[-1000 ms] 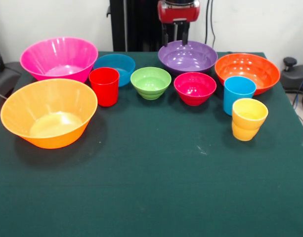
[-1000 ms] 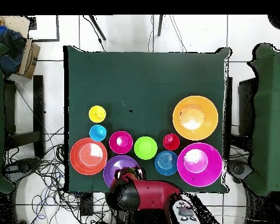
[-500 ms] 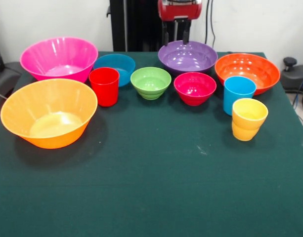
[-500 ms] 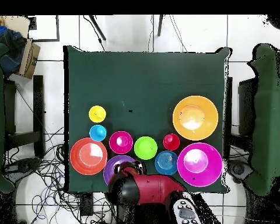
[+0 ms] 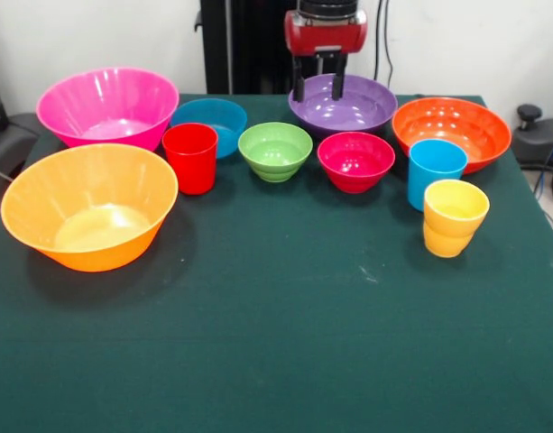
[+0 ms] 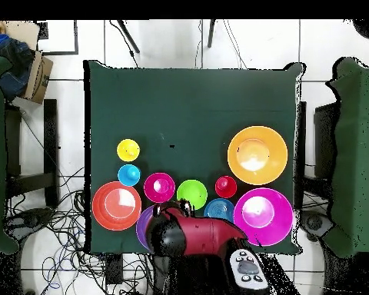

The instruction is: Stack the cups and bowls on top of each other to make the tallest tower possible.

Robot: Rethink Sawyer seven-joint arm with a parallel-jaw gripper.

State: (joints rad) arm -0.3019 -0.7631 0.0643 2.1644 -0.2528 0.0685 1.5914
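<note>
My gripper (image 5: 317, 88) hangs open and empty over the near-left part of the purple bowl (image 5: 353, 106). In the overhead view the gripper (image 6: 180, 206) and arm cover most of the purple bowl (image 6: 144, 223). In a row stand the small blue bowl (image 5: 209, 122), red cup (image 5: 190, 158), green bowl (image 5: 275, 151) and crimson-pink bowl (image 5: 355, 161). The orange bowl (image 5: 451, 131) is at the right, with the sky-blue cup (image 5: 436, 171) and yellow cup (image 5: 455, 217) in front of it. The large pink bowl (image 5: 107, 106) and yellow-orange bowl (image 5: 88, 216) stand at the left. All stand upright and apart.
The dark green table cloth (image 5: 276, 343) stretches in front of the row. In the overhead view chairs and cables lie around the table (image 6: 187, 100), and the arm (image 6: 203, 238) reaches over its robot-side edge.
The gripper rose slightly, then came further out over the table, from over the middle of the purple bowl to over its near-left part. No cup or bowl has moved.
</note>
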